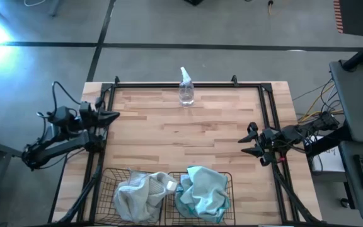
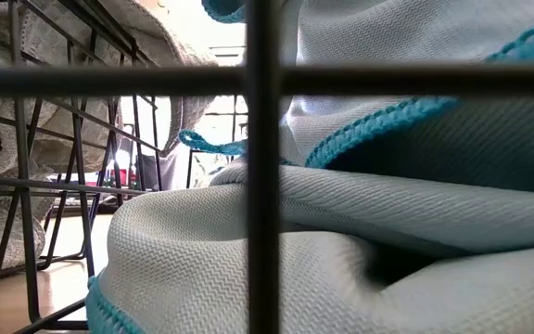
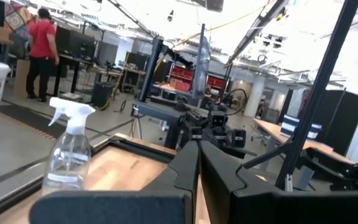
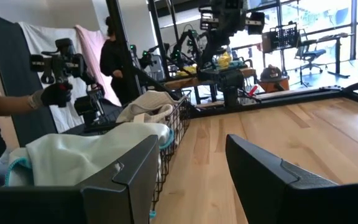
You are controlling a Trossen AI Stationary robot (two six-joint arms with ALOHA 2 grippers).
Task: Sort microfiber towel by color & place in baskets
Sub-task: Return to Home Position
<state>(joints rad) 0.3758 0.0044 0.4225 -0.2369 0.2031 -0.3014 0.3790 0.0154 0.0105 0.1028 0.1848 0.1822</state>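
And we're looking at a sort that reads as finished: the pale grey-white microfiber towels (image 1: 140,195) are heaped in the left black wire-mesh basket (image 1: 109,183), and the light blue microfiber towels (image 1: 203,192) are bundled in the right black wire-mesh basket (image 1: 230,181), the two baskets sitting side by side at the near edge of the light wooden desk (image 1: 188,135). We can't spot a single loose cloth anywhere on the boards. The only other thing standing there is the clear plastic spray bottle (image 1: 186,89) at the far edge, well apart from both baskets. So by our judgement nothing is left to sort, and all that remains is for the arms to park. Now the left tool (image 1: 113,115): it hangs over the desk's left rim, its two dark fingers pressed flat together with nothing between them, aimed across the desk with the bottle off to one side in the wrist view. Over to the right tool (image 1: 247,144): it sits above the boards near the right rim, fingers partly open with bare wood showing in the gap. It grips nothing and touches nothing, with the loaded baskets in sight beyond it. From table height, we see only towel folds bulging against the mesh.
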